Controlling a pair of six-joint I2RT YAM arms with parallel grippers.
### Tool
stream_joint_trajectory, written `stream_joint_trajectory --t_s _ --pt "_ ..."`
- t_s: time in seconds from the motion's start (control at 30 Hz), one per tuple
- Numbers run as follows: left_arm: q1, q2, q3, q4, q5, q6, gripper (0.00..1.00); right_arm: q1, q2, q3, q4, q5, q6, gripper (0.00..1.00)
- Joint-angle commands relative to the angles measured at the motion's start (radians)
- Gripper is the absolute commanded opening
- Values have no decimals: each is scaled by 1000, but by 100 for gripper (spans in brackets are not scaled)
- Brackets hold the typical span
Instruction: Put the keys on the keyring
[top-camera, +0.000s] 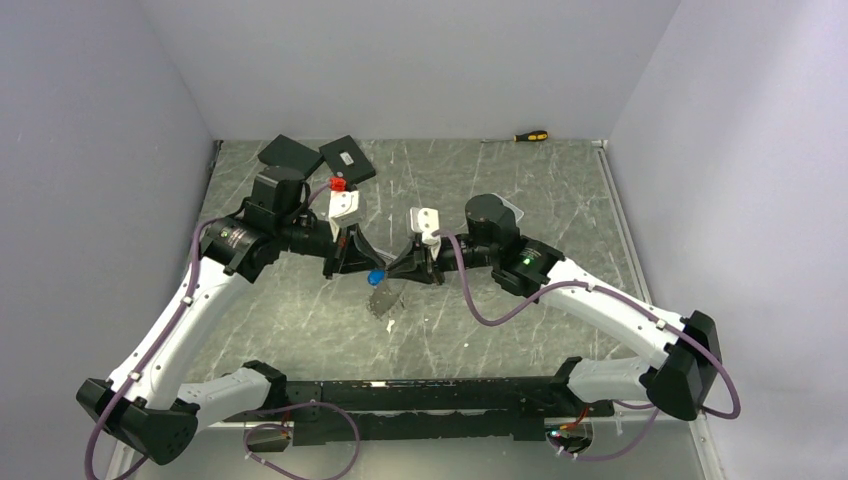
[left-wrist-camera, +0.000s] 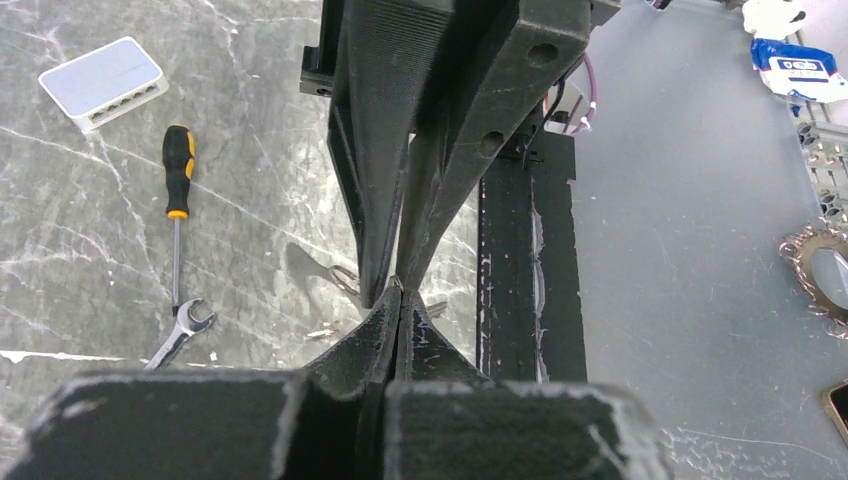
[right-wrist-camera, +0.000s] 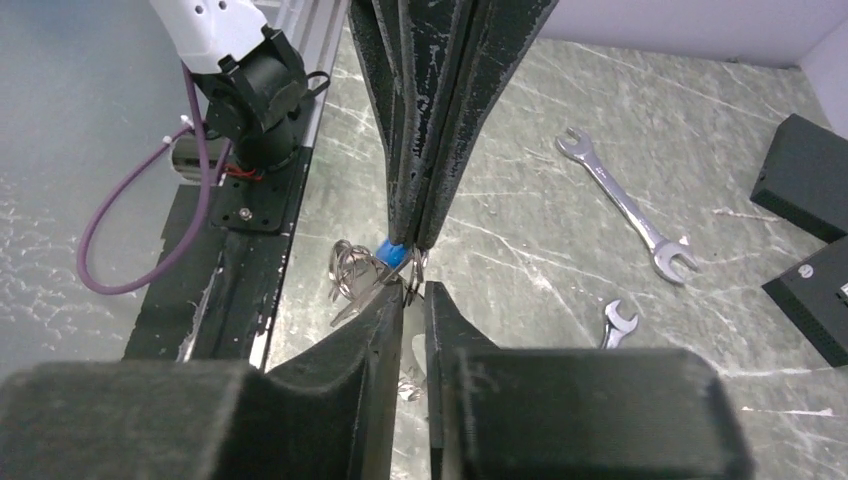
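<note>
The two arms meet tip to tip above the middle of the table (right-wrist-camera: 540, 120). The left gripper (right-wrist-camera: 408, 238), jaws pressed fully together, pinches the keys (right-wrist-camera: 352, 282) at their blue-capped end (right-wrist-camera: 392, 252). The bunch therefore hangs free in the air, with its loops presented to the other arm. The right gripper (right-wrist-camera: 411, 305) faces it with only a narrow slit between its jaws, set just at the keyring (right-wrist-camera: 420, 270), probably to take the wire. Whether it already touches the ring cannot be told.

The keys are small, flat and silver, fanned down and away from the cap. The keyring is a thin grey wire loop lying against the left fingertips. A long spanner (right-wrist-camera: 628, 210) and a short spanner (right-wrist-camera: 618, 326) lie close together on the table.
</note>
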Motion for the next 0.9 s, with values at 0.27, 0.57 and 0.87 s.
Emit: stream_joint_trajectory --t_s 0.27,0.57,0.87 --pt "-4 -32 5 40 15 16 0 10 -8 11 104 23 23 0" --pt "-4 -82 -14 44 -72 -25 0 8 -93 -77 207 184 93 0" --pt "-4 -173 -121 135 -98 -117 0 7 -172 -184 425 365 273 0"
